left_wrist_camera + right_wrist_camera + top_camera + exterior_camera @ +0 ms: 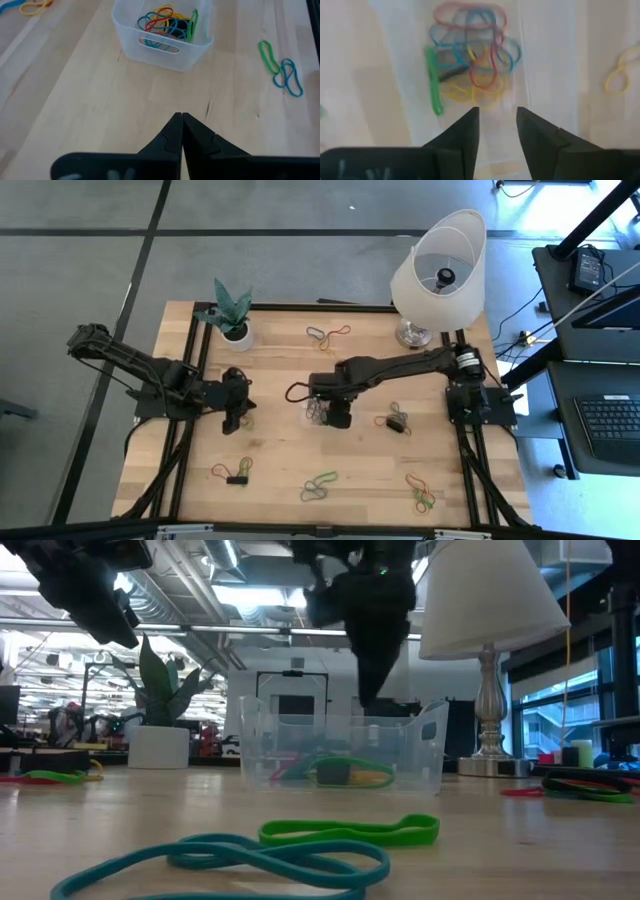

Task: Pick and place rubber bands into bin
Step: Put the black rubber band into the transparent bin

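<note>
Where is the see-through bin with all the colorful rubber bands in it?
In the high view the bin sits near the table's middle, right under the right gripper, with the left gripper off to its left.

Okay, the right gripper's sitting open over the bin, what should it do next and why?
Probably lift the right gripper straight up, clear of the bin. Its fingers stand apart with nothing between them, and the rubber bands already lie inside. Loose bands remain on the table to fetch next.

Overhead, looking straight down on the whole table. Level with the tabletop, facing the room. On each wrist, close, looking down; all four sharing the bin.
</note>
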